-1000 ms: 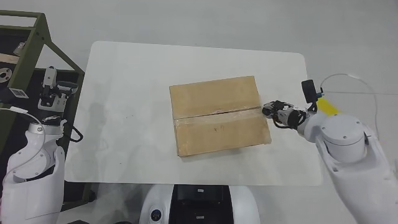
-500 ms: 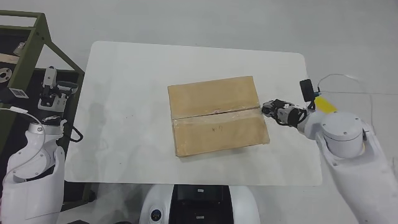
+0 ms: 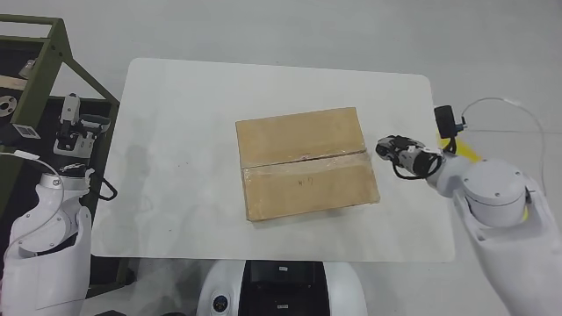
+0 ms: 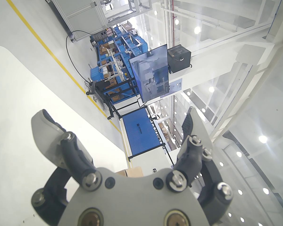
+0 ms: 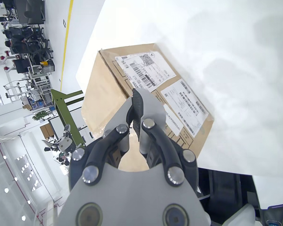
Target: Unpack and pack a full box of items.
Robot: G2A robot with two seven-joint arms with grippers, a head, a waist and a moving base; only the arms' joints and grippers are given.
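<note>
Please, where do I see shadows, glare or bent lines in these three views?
Top view: even light, faint grey shadows on the table between the cardboard box and the green rack. Left wrist view: ceiling lamps glare, and straight beams look bowed. Right wrist view: soft shadows on the table beyond the box; the table edge curves.

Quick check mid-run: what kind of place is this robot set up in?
Most likely a warehouse or factory hall used as a robot test floor: blue storage racks holding cartons, a yellow floor line along the aisle, and a labelled cardboard box on the white table.
</note>
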